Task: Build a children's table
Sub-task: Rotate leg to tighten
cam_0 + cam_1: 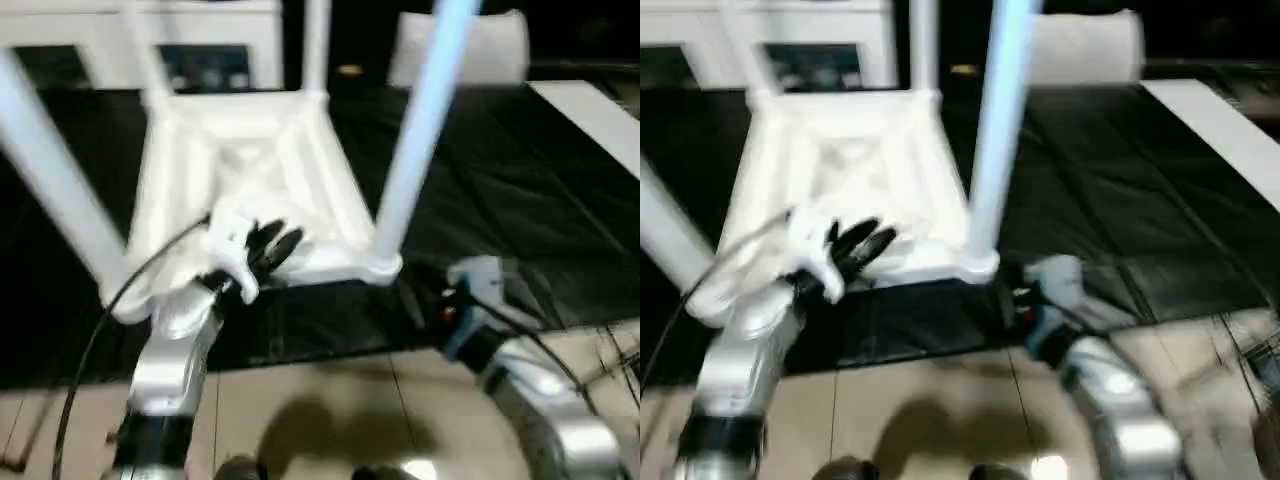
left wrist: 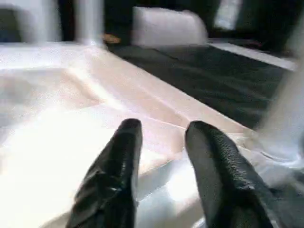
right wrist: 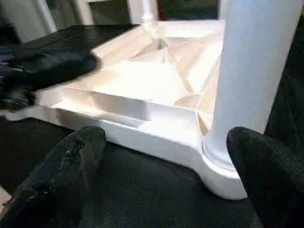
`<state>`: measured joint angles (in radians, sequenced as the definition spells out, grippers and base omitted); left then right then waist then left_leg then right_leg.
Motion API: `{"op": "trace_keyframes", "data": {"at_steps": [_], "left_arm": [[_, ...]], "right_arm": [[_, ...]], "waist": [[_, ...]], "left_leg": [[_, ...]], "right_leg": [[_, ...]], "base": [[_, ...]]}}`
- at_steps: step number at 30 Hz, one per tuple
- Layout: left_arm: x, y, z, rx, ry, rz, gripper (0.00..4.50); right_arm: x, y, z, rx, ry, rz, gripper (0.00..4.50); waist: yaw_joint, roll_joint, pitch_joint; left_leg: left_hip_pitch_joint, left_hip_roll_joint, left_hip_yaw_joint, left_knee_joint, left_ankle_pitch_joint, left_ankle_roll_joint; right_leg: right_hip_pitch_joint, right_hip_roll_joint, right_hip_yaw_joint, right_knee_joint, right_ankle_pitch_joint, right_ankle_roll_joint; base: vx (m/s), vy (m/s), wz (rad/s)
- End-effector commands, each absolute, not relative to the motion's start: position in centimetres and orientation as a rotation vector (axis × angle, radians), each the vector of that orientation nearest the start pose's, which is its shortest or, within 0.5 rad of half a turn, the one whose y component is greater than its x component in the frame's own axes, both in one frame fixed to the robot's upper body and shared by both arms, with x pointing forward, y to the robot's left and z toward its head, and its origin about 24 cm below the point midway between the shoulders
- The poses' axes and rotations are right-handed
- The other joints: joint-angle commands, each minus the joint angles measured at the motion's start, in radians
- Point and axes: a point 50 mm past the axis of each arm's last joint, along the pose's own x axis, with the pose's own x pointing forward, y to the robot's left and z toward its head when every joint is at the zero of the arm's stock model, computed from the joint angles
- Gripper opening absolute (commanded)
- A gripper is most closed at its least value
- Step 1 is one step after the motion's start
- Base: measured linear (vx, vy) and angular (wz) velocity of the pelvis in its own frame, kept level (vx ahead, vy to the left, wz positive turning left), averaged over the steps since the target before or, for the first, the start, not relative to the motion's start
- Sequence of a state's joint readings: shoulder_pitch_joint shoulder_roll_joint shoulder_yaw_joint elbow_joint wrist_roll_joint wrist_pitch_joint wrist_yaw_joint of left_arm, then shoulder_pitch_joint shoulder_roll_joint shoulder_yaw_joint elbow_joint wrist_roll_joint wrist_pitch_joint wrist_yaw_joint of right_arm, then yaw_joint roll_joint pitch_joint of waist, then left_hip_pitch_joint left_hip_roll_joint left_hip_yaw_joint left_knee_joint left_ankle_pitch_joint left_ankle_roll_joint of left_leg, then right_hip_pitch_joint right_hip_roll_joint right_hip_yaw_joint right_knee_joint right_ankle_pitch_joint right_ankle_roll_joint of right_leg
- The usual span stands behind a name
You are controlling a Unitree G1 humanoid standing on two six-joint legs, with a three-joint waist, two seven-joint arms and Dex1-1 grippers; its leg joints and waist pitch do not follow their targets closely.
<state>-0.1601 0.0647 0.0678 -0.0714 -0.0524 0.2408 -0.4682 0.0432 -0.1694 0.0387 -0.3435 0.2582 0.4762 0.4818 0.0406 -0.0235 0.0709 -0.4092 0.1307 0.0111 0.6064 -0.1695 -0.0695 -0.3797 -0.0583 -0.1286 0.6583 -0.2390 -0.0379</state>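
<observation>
Tabletop (image 1: 250,170) lies upside down on the black mat (image 1: 500,200), legs (image 1: 425,130) standing in its corner sockets; no writing is readable. Left gripper (image 2: 159,137) hovers over the near rim, jaws partly apart, holding nothing. Right gripper (image 3: 166,142) faces the near right corner leg, jaws spread wide, empty.

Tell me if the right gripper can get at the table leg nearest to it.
Probably yes. The right gripper is open, fingers spread wide, facing the base of the near leg in its corner socket, with nothing between them over the black mat.
</observation>
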Motion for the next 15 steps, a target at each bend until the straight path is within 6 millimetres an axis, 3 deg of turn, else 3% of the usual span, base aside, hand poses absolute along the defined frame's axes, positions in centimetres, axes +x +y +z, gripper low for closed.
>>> {"op": "trace_keyframes", "data": {"at_steps": [1, 2, 3, 4, 5, 6, 7, 8, 9, 10, 11, 12, 13, 14, 15], "left_arm": [[27.5, 13.4, 8.1, 0.03, 0.008, -0.44, 2.11], [27.1, 13.7, 7.7, 0.039, 0.025, -0.399, 2.19], [26.8, 13.9, 7.6, 0.047, 0.042, -0.364, 2.19], [26.5, 14.2, 7.5, 0.055, 0.047, -0.332, 2.26], [26.5, 14.2, 7.5, 0.056, 0.047, -0.329, 2.32], [26.2, 14.6, 7.5, 0.064, 0.056, -0.305, 2.55], [26.0, 14.8, 7.4, 0.068, 0.062, -0.3, 2.55], [25.8, 14.9, 7.4, 0.067, 0.066, -0.3, 2.62], [25.7, 14.9, 7.4, 0.066, 0.066, -0.301, 2.65], [25.5, 15.0, 7.4, 0.064, 0.065, -0.306, 2.73], [24.6, 15.0, 7.3, 0.032, 0.072, -0.338, 2.98], [24.1, 15.1, 7.1, 0.017, 0.084, -0.341, 2.98], [24.1, 15.1, 7.1, 0.017, 0.084, -0.341, 2.98], [23.8, 15.2, 7.0, 0.009, 0.093, -0.34, 3.05], [23.3, 15.6, 6.8, 0.011, 0.111, -0.31, 3.05]], "right_arm": [[23.3, -14.1, 6.9, 0.093, 0.182, 0.553, 4.5], [23.2, -14.1, 6.8, 0.088, 0.188, 0.546, 4.5], [23.2, -14.2, 6.7, 0.084, 0.197, 0.537, 4.5], [23.2, -14.2, 6.7, 0.081, 0.195, 0.528, 4.5], [23.2, -14.2, 6.7, 0.081, 0.195, 0.527, 4.5], [23.2, -14.1, 6.7, 0.074, 0.193, 0.528, 4.5], [23.3, -14.1, 6.7, 0.069, 0.194, 0.533, 4.5], [23.3, -14.1, 6.7, 0.056, 0.195, 0.539, 4.5], [23.3, -14.1, 6.7, 0.055, 0.195, 0.54, 4.5], [23.3, -14.1, 6.7, 0.047, 0.196, 0.545, 4.5], [23.3, -14.0, 6.7, 0.041, 0.19, 0.559, 4.5], [23.3, -13.9, 6.7, 0.041, 0.187, 0.566, 4.5], [23.3, -13.9, 6.7, 0.041, 0.187, 0.566, 4.5], [23.3, -13.9, 6.7, 0.041, 0.185, 0.571, 4.5], [23.3, -13.8, 6.7, 0.039, 0.184, 0.572, 4.5]], "waist": [[0.012, -0.03, -0.027], [0.022, -0.024, -0.046], [0.041, -0.05, -0.043], [0.069, -0.042, -0.057], [0.069, -0.056, -0.056], [0.072, -0.025, -0.057], [0.064, -0.018, -0.056], [0.047, 0.012, -0.063], [0.031, 0.024, -0.065], [0.017, 0.032, -0.067], [0.015, 0.031, -0.06], [0.01, 0.019, -0.052], [0.007, 0.014, -0.044], [0.002, 0.008, -0.041], [0.0, 0.008, -0.04]], "left_leg": [[0.027, -0.01, 0.069, 0.146, -0.15, 0.042], [-0.019, -0.016, 0.075, 0.139, -0.106, 0.041], [-0.039, -0.012, 0.082, 0.134, -0.151, 0.062], [-0.033, 0.015, 0.061, 0.115, -0.191, 0.102], [-0.022, 0.017, 0.059, 0.102, -0.184, 0.106], [0.018, 0.033, 0.062, 0.034, -0.101, 0.113], [0.032, 0.044, 0.068, -0.004, -0.066, 0.122], [0.061, 0.087, 0.066, -0.055, 0.044, 0.162], [0.085, 0.13, 0.043, -0.066, 0.051, 0.194], [0.097, 0.167, 0.034, -0.062, 0.033, 0.218], [0.084, 0.152, 0.05, -0.067, -0.082, 0.19], [0.07, 0.131, 0.068, -0.076, -0.214, 0.134], [0.067, 0.122, 0.077, -0.081, -0.292, 0.104], [0.081, 0.106, 0.09, -0.075, -0.379, 0.056], [0.082, 0.102, 0.091, -0.074, -0.389, 0.042]], "right_leg": [[-0.02, -0.255, 0.056, -0.276, -0.857, 0.014], [0.022, -0.203, 0.158, -0.227, -0.881, 0.152], [0.059, -0.205, 0.187, -0.207, -0.842, 0.176], [0.089, -0.249, 0.247, -0.176, -0.607, 0.112], [0.095, -0.234, 0.24, -0.171, -0.506, 0.053], [0.093, -0.179, 0.191, -0.163, -0.217, -0.19], [0.085, -0.143, 0.158, -0.152, -0.154, -0.228], [0.063, -0.079, 0.1, -0.121, -0.062, -0.223], [0.038, -0.054, 0.086, -0.093, -0.036, -0.2], [0.024, -0.065, 0.086, -0.085, 0.007, -0.167], [0.036, -0.085, 0.094, -0.099, -0.01, -0.177], [0.051, -0.1, 0.102, -0.113, -0.088, -0.188], [0.052, -0.103, 0.104, -0.126, -0.176, -0.179], [0.043, -0.11, 0.108, -0.148, -0.352, -0.143], [0.039, -0.11, 0.11, -0.155, -0.401, -0.129]], "base": [[-0.058, -0.159, 0.54], [-0.001, -0.127, 0.34], [-0.001, -0.127, 0.34], [0.034, -0.098, 0.3], [-0.027, -0.048, 0.26], [-0.027, -0.048, 0.26], [-0.032, 0.004, 0.2], [-0.013, 0.054, 0.13], [-0.013, 0.054, 0.13], [-0.014, 0.069, 0.09], [-0.031, 0.053, 0.04], [-0.031, 0.053, 0.04], [-0.069, 0.048, 0.02], [-0.075, 0.027, 0.07], [-0.075, 0.027, 0.07]]}}
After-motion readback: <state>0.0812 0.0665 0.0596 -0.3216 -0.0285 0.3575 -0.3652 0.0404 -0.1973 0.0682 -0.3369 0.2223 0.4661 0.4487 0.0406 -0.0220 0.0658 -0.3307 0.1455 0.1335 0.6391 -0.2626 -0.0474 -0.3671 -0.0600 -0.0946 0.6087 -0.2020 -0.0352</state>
